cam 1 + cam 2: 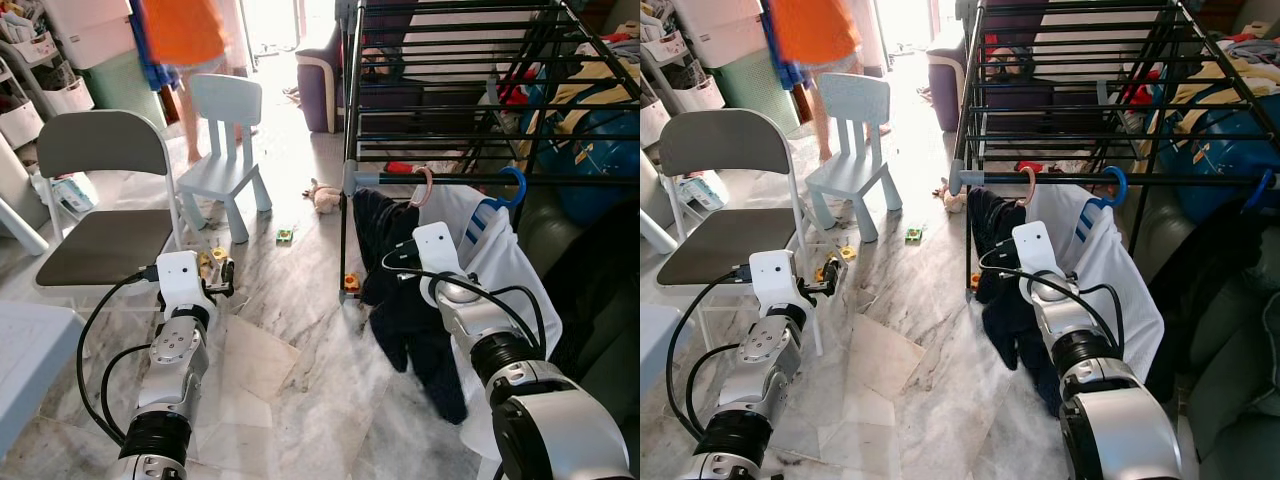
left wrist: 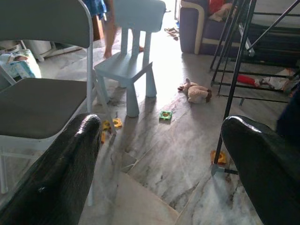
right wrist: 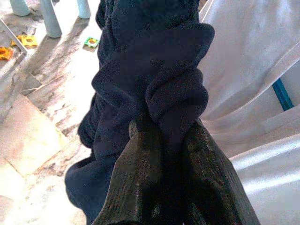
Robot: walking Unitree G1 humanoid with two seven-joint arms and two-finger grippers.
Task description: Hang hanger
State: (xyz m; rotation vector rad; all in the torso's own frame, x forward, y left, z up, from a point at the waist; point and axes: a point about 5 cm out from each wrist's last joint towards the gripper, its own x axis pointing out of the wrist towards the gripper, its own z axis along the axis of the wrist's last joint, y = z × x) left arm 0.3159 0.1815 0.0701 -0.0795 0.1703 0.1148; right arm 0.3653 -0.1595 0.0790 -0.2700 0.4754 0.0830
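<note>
A black drying rack (image 1: pixel 460 180) stands on the right. From its front rail hang a pink hanger (image 1: pixel 424 185) carrying a dark navy garment (image 1: pixel 385 260) and a blue hanger (image 1: pixel 513 186) carrying a white shirt (image 1: pixel 500 270). My right gripper (image 3: pixel 164 126) is shut on a bunched fold of the navy garment (image 3: pixel 140 61), just below the rail and beside the white shirt (image 3: pixel 253 56). My left gripper (image 1: pixel 225 275) is held low in front of a folding chair; its fingers (image 2: pixel 70 159) stand wide open with nothing between them.
A grey folding chair (image 1: pixel 100 245) stands on the left, a pale blue child's chair (image 1: pixel 225 160) behind it. A person in orange (image 1: pixel 185 35) stands farther back. A stuffed toy (image 1: pixel 323 197) and small toys (image 1: pixel 285 236) lie on the marble floor. A purple sofa (image 1: pixel 320 80) is beyond.
</note>
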